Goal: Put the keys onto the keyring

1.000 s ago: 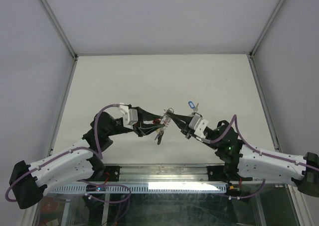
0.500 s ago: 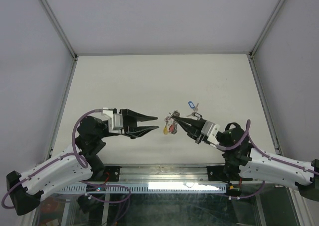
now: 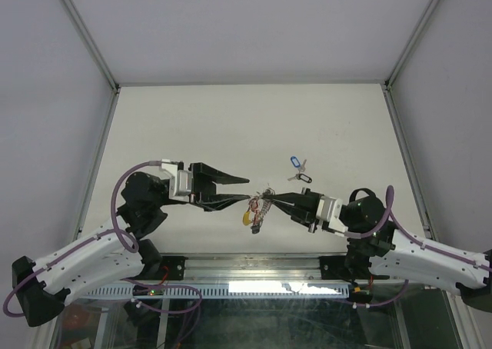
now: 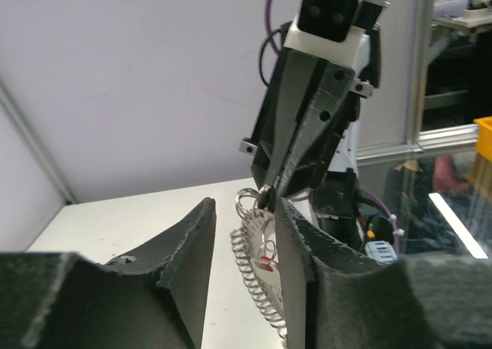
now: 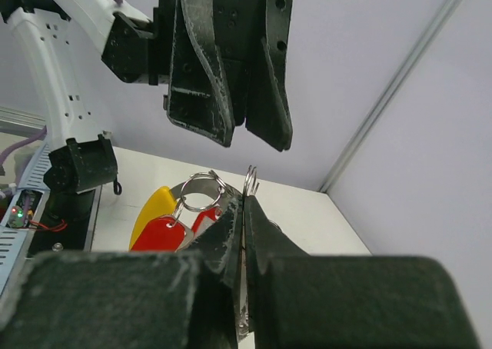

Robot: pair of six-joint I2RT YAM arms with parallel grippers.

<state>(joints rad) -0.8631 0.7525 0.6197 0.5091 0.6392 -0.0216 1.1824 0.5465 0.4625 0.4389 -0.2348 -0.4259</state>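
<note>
My right gripper (image 3: 270,200) is shut on the ribbed silvery keyring (image 3: 264,196), holding it above the table. Keys with a yellow tag (image 5: 152,207) and a red tag (image 5: 160,234) hang from it on a small split ring (image 5: 201,191). In the right wrist view the keyring's edge (image 5: 250,178) sticks out past the closed fingertips (image 5: 231,211). My left gripper (image 3: 247,189) faces it, open. In the left wrist view the coiled keyring (image 4: 257,276) stands between the left fingers (image 4: 192,241), close to the right-hand one. Two more keys, blue-tagged (image 3: 294,162) and black-tagged (image 3: 304,177), lie on the table.
The white table (image 3: 192,126) is walled by pale panels with metal frame posts (image 3: 84,34) at the back corners. Both arm bases sit on the rail (image 3: 254,276) at the near edge.
The left gripper was open around the ring, pulled back left, then came in around it again. The right gripper carried the ring and hanging keys toward the near edge.
</note>
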